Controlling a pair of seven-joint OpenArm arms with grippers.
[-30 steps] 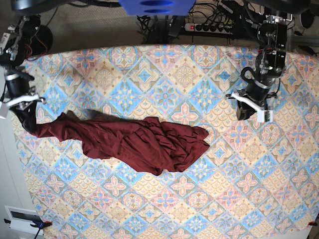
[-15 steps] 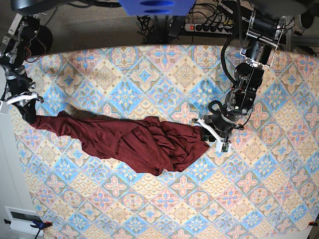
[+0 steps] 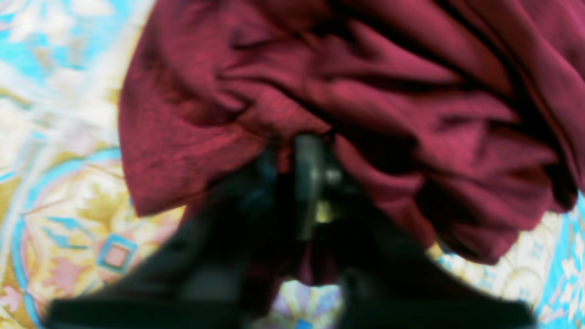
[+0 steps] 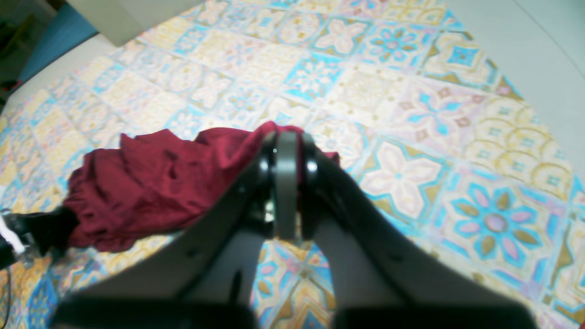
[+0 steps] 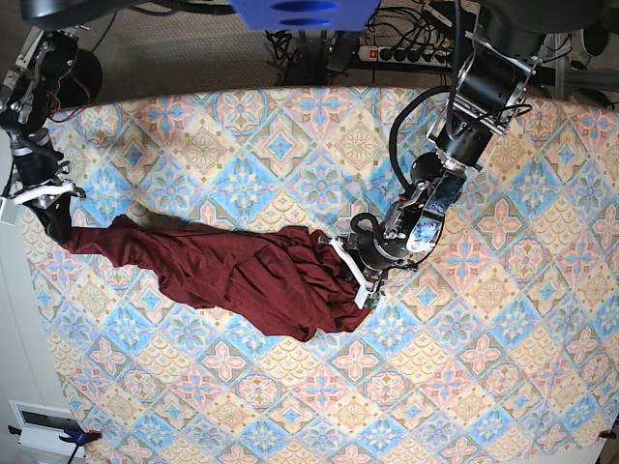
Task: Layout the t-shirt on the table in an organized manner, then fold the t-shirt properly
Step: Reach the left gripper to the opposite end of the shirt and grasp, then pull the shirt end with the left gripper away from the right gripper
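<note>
The dark maroon t-shirt lies bunched in a long band across the table. At its left end, my right gripper is shut on the fabric. In the right wrist view the closed fingertips of that gripper pinch the t-shirt. My left gripper is low at the shirt's right end. In the left wrist view its jaws are nearly closed, with folds of the t-shirt bulging around them.
A power strip and cables lie beyond the table's far edge. A white box sits off the front left corner. The patterned table stretches to the right and front of the shirt.
My left arm swung from the table's right side down to the shirt's right end, its jaws nearly closed, pushing that end leftward. My right gripper stayed nearly still at the left end.
</note>
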